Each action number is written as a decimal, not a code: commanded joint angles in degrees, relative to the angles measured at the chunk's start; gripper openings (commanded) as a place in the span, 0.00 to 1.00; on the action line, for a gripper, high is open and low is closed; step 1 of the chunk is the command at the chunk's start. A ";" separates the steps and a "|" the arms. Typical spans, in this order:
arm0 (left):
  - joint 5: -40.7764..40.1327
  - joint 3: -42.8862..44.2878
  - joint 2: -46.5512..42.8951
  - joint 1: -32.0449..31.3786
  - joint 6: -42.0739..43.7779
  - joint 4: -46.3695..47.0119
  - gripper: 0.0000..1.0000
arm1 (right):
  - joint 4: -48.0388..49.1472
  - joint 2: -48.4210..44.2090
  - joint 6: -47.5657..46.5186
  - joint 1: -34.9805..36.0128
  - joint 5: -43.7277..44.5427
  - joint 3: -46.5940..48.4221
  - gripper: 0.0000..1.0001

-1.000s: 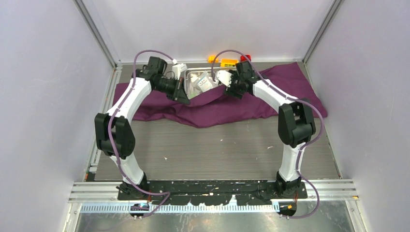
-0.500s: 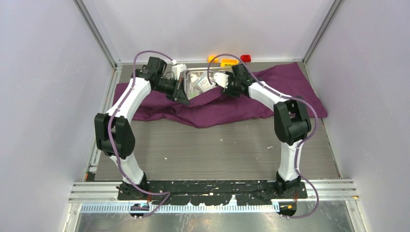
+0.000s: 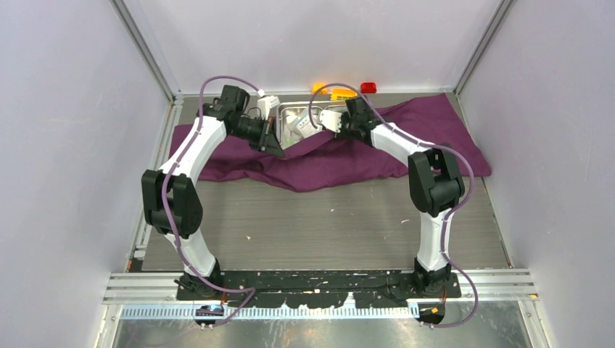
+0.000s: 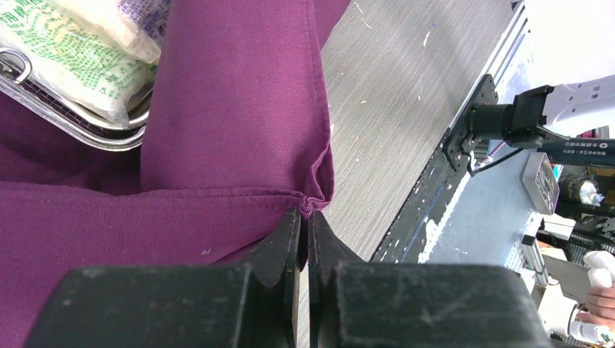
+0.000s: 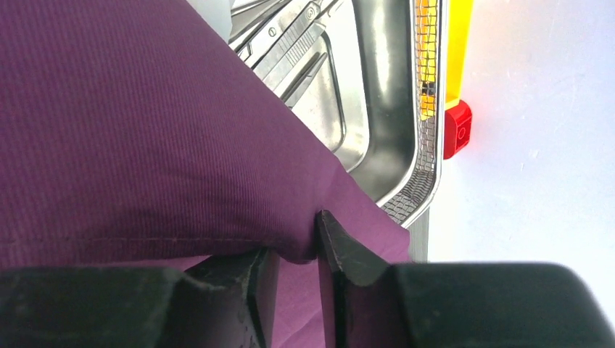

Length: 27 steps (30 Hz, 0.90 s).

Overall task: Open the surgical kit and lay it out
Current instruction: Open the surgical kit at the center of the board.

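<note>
Jaws of the left gripper pinch shut on a hemmed corner of the purple cloth; right gripper jaws nearly together around a cloth fold; cloth lies crumpled across the table's far side, partly covering the steel tray of packets and clamps; yellow brick and red brick just behind.

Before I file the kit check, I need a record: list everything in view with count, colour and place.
cloth: one, dark purple, across the table's far half, partly over tray
tray: one, shiny steel, far centre
packets: at least two, pale with green or purple print, in tray
instruments: count unclear, steel, in tray
toy bricks: three, orange, yellow, red, behind tray
table: one, grey
left gripper: shut on cloth edge
right gripper: astride cloth fold, grip unclear
</note>
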 commanded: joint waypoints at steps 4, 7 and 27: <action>-2.61 0.74 -2.00 0.34 0.82 -0.27 0.00 | -0.03 -3.60 -1.74 0.56 2.55 -0.10 0.16; -5.75 -0.22 -3.45 0.42 0.92 0.90 0.00 | -1.82 -6.09 -1.18 0.49 2.85 -1.84 0.05; -11.31 -22.95 -26.78 0.11 18.44 -3.08 0.00 | -35.88 -38.99 16.39 10.90 -1.62 -18.27 0.00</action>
